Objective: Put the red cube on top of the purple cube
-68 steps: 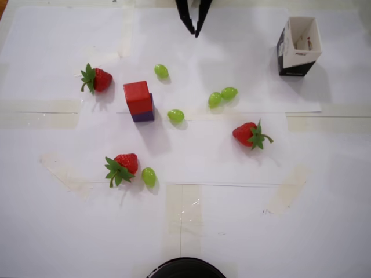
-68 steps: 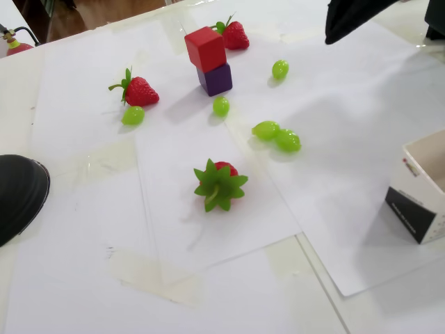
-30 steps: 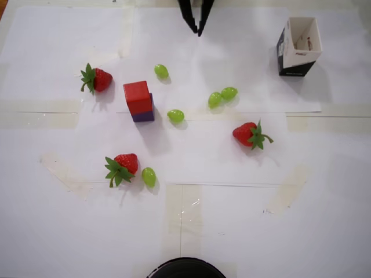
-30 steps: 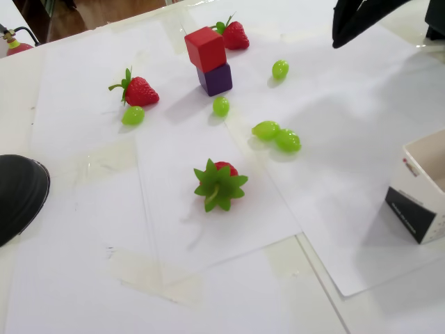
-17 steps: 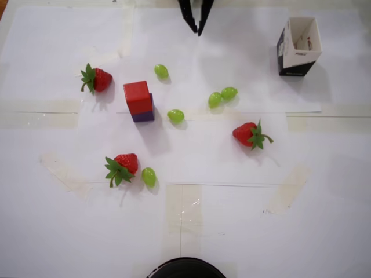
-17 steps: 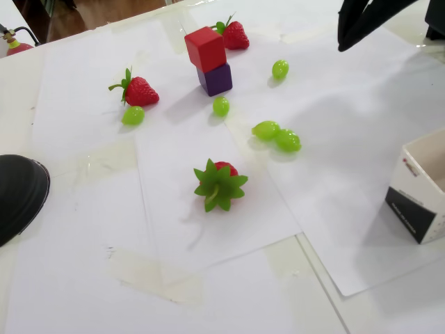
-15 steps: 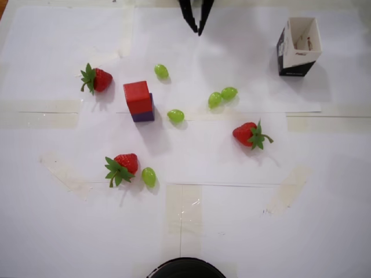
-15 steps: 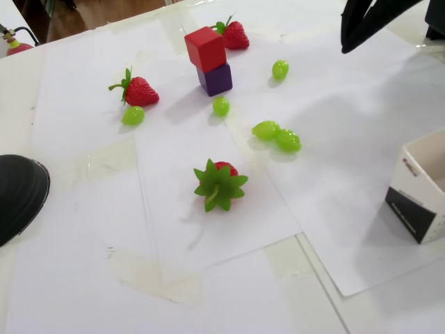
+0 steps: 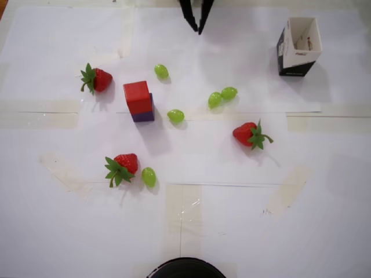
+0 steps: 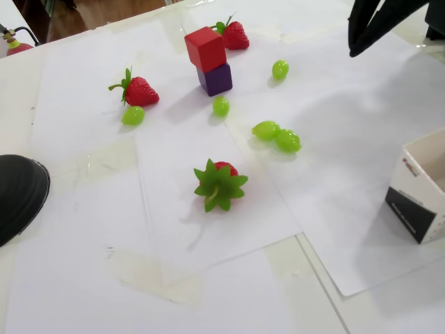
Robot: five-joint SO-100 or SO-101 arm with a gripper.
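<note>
The small box (image 9: 298, 49) carries some white print on its black side and a small mark inside, but nothing is readable.

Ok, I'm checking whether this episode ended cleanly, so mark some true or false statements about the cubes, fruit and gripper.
1. The red cube sits on top of the purple cube. True.
2. The gripper is clamped on the red cube. False: it is apart from the stack, near the top edge of the overhead view, holding nothing.
3. Three strawberries lie on the table. True.
4. The small carton lies flat on its side. False: it stands with its open top up.
5. Two green grapes touch each other. True.
</note>
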